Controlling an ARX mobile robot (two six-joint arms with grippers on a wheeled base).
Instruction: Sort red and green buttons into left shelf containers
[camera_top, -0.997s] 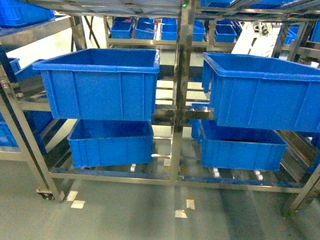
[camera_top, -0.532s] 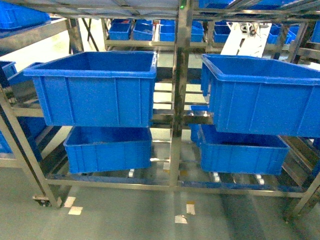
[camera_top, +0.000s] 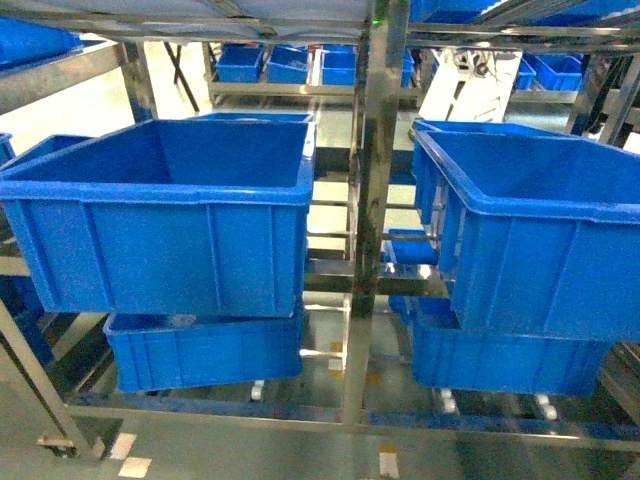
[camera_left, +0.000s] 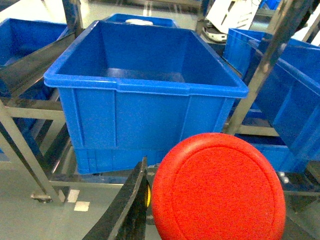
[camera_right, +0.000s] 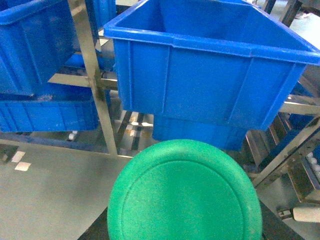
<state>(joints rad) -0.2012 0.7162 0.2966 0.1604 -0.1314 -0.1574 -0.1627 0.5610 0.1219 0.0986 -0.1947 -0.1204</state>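
Landmark: central steel post (camera_top: 372, 200) of the shelf (camera_top: 352, 415).
Red button (camera_left: 218, 186): red cap filling lower left wrist view, well short of the post; dark finger (camera_left: 131, 200) touching its left edge.
Left gripper (camera_left: 150, 210): apparently holding the red button; jaw width cannot tell.
Green button (camera_right: 185, 192): green cap filling lower right wrist view, right of the post.
Right gripper: dark fingertips in view at both sides of the green cap; probably carrying the green button.
Left shelf containers: upper bin (camera_top: 160, 215) left of post, looks empty; lower bin (camera_top: 205, 350) beneath it.
Right bins (camera_top: 540, 230): right of post.
Handling (judged): rigid, light; smooth domed caps slippery, better taken by the boxy body beneath.
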